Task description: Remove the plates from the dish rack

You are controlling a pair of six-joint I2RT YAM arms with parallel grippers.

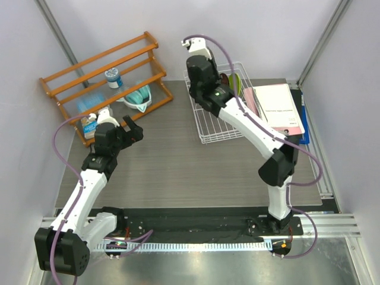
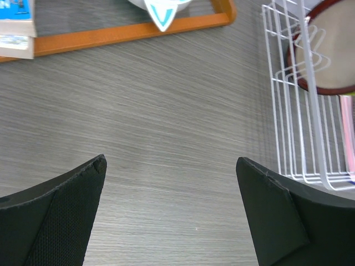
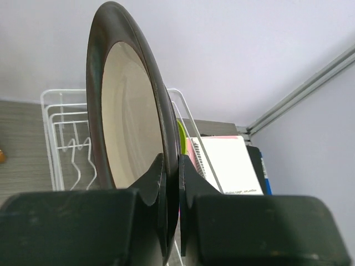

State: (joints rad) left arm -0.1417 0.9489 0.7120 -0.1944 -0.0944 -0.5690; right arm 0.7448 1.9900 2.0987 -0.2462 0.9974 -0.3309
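Observation:
My right gripper [image 3: 178,166] is shut on the rim of the dark-rimmed plate with cream centre [image 3: 127,127], holding it upright on edge. In the top view this gripper [image 1: 199,66] is over the far left part of the white wire dish rack [image 1: 209,127], and the held plate is hidden under it. The lime green plate [image 1: 236,83] and a dark red plate [image 1: 225,79] stand in the rack's far end. The left wrist view shows the dark red-rimmed cream plate [image 2: 327,52] in the rack [image 2: 294,138]. My left gripper [image 2: 171,162] is open and empty over bare table, left of the rack.
An orange wooden slatted shelf [image 1: 101,68] stands at the back left with a teal bowl-like item [image 1: 138,96], a blue-capped jar [image 1: 113,78] and a small box [image 1: 89,124]. Pink and white books [image 1: 279,107] lie right of the rack. Walls close in both sides.

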